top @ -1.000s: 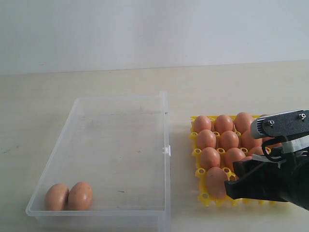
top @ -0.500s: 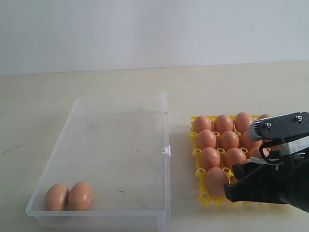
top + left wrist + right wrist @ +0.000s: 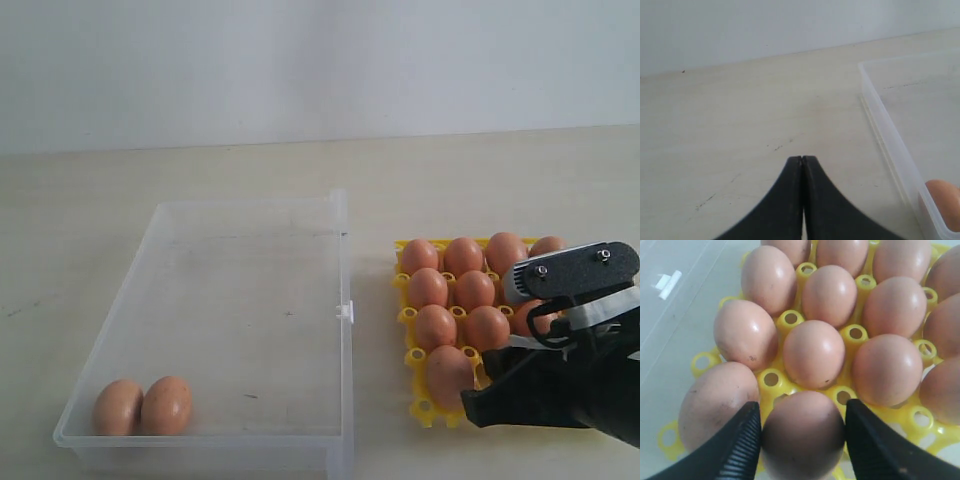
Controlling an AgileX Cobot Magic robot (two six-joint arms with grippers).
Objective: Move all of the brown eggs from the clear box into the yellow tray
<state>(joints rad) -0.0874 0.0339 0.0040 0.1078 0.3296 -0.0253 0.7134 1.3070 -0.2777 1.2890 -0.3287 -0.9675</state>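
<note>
Hovering at front row of tray [image 3: 425, 409], egg [image 3: 802, 440] is clamped in right gripper [image 3: 802, 407]; left gripper [image 3: 802, 160], left of tray, is pressed fully closed.

Lab-like test bench: bare pale tabletop [image 3: 470, 170]; blank white wall [image 3: 300, 60]

- My table [image 3: 200, 170] is a pale cream surface, matte, with a few faint dark scuff marks.
- The clear box [image 3: 240, 300] rests flat on it at my left, one long edge facing right.
- The yellow tray [image 3: 414, 356] rests flat on it to the right of the box, near it but apart, a strip of bare table between them.
</note>
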